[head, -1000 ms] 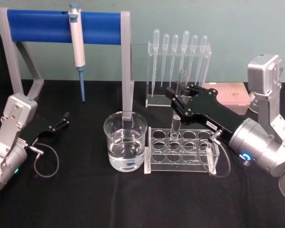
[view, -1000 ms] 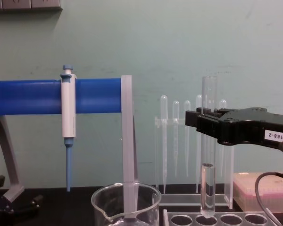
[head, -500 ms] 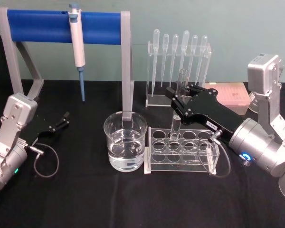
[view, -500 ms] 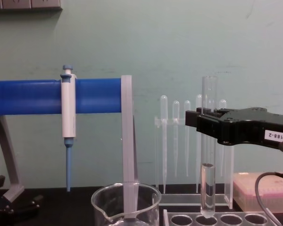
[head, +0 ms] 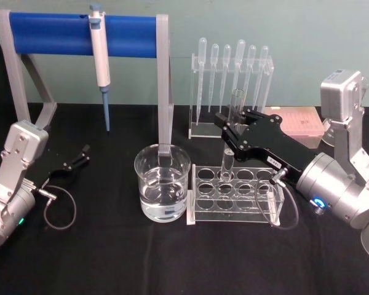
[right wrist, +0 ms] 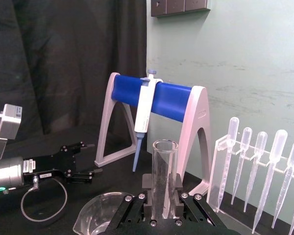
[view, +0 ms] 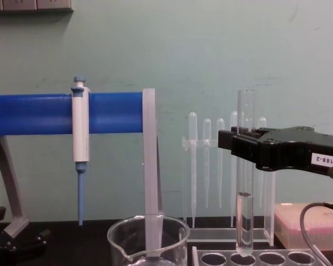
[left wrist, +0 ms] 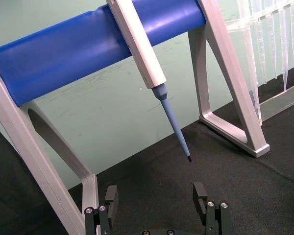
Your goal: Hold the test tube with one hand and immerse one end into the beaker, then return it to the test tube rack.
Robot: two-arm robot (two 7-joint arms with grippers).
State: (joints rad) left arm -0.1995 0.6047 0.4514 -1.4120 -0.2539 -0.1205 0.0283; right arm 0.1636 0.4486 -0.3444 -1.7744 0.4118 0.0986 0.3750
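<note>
Right tool [head: 232, 127]: clamping the test tube [head: 227, 161] by its upper part, foot hanging just above the rack [head: 234, 198] below
Handling: likely light, slick, brittle glass — a gentle upper-shaft grip suiting it
Left tool [head: 82, 155]: idling well aside, jaws standing apart

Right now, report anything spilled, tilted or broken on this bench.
Nothing stands out. The clear glass test tube is upright in the right gripper, its bottom over the clear plastic rack. The wide glass beaker stands upright, no puddle around it. The left gripper sits idle, open.

A pale green painted wall [view: 211, 50] is rising behind the black cloth-covered table [head: 111, 258] — a dark curtain [right wrist: 63, 49] is hanging alongside, with a grey wall plate [right wrist: 179, 6] sitting high up.
</note>
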